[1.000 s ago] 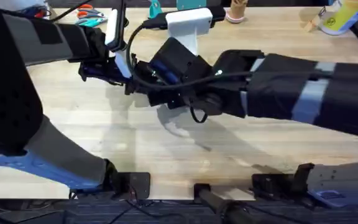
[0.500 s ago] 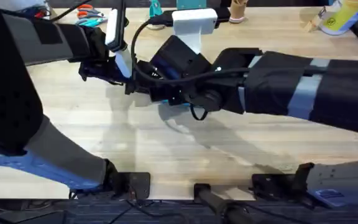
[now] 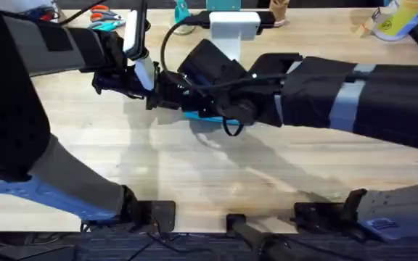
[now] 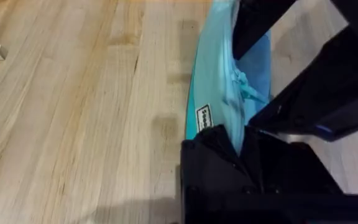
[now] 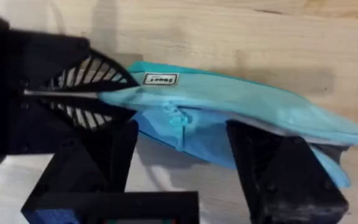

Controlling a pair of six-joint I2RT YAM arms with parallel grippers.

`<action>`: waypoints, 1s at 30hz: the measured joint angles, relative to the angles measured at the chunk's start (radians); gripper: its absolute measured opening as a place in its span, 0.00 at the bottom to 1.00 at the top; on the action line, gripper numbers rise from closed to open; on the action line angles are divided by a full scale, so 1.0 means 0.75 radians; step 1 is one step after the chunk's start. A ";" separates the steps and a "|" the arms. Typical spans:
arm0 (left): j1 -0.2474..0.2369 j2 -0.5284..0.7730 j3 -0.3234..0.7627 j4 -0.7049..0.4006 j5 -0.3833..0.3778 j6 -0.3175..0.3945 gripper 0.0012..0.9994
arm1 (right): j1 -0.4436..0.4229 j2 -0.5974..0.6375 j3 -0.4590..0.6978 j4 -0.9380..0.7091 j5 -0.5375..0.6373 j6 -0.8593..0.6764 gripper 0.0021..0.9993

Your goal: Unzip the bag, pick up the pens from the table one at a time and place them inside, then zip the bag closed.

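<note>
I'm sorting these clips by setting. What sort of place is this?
Probably a robot lab workbench: two arms work over a wooden butcher-block table, handling a light blue bag, with scissors and other craft supplies along the far edge.

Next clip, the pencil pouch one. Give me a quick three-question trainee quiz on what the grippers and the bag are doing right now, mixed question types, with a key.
1. True or false: the left gripper is shut on one end of the bag.
2. Multiple choice: the right gripper has its two fingers
A. shut on a pen
B. open, one on each side of the bag's zipper pull
C. resting flat on the table, away from the bag
3. Fill in: near the pinched end, the bag carries a small white ____.

Key: 1 true; 2 B; 3 label.
</note>
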 joint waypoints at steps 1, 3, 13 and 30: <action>0.000 0.000 0.000 -0.001 0.000 0.000 0.04 | -0.005 0.000 0.000 0.003 0.002 0.016 0.87; 0.000 0.000 0.000 -0.001 0.000 0.000 0.04 | -0.008 0.000 0.000 0.004 0.010 0.042 0.87; 0.000 0.000 0.000 -0.001 0.000 0.000 0.04 | -0.008 0.000 0.000 0.007 0.053 0.111 0.87; 0.000 0.000 0.000 -0.001 0.000 0.000 0.04 | -0.025 0.000 0.000 -0.033 0.115 0.122 0.16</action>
